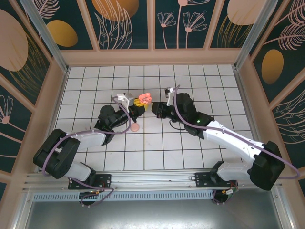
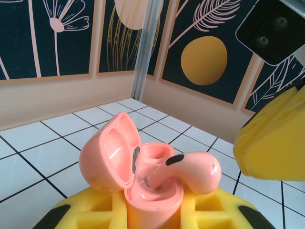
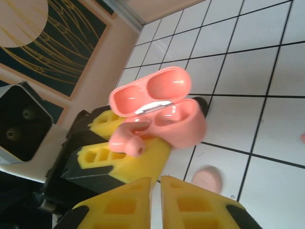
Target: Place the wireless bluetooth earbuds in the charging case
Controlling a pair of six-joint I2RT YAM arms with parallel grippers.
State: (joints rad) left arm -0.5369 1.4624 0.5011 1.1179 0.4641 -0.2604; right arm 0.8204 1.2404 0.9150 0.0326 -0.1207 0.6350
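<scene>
Table point(image 1: 190, 81), white-tiled, with both arms meeting near its centre. Left fingers point(image 2: 81, 210) clamp the coral-pink charging case point(image 3: 188, 126) from both sides, its lid point(image 2: 107, 152) hinged open. Right fingers point(image 3: 200, 205) stand just beside the case, close together, with nothing between them. One coral-pink earbud point(image 2: 195, 169) lies slanted across the case mouth, stem end in a well, head proud of the rim. Unseated like this, it can tip out if you nudge it sideways or tilt the case. A small pink piece point(image 3: 207, 179) lies on the tiles; you cannot tell what it is.
</scene>
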